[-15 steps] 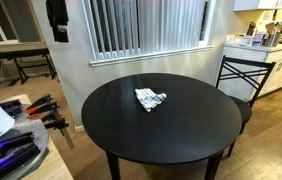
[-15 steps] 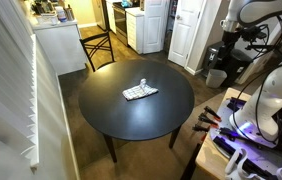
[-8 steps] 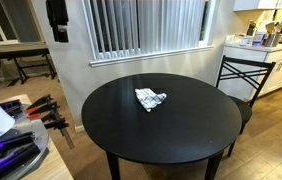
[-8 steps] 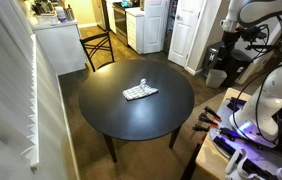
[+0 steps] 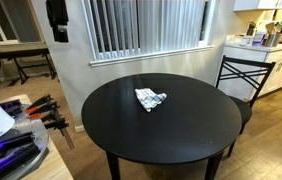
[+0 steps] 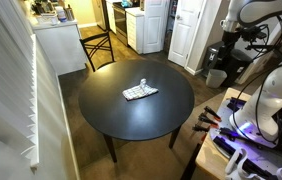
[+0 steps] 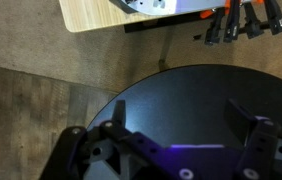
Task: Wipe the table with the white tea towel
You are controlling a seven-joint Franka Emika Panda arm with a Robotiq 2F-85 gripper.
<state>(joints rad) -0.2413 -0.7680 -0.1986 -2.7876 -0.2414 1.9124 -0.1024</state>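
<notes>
The large round matte black table stands by the window blinds. The small white crumpled tea towel with faint dark stripes lies near the middle of its top, well clear of every edge in both exterior views. Nothing is touching it.

In the wrist view the dark two-finger gripper hangs with its jaws spread wide and nothing between them. It looks down on the table's rim and the wood floor beyond. The towel does not show in that view at all, so I judge the gripper is well apart from it and the grab has not begun.

What worries me is the pickup. The cloth is thin and lies low on a hard, slick top, so a descent that runs too deep would drive the fingers into the black surface. One that stops short would close on air or on a single fold. A weak pinch on one wrinkle could let the towel pull free once the wiping stroke begins, or let it skate ahead of the jaws. The towel is also small against the table, so short strokes would leave much of the top unwiped. A long sweep might carry the cloth over the edge toward the black metal chair.
</notes>
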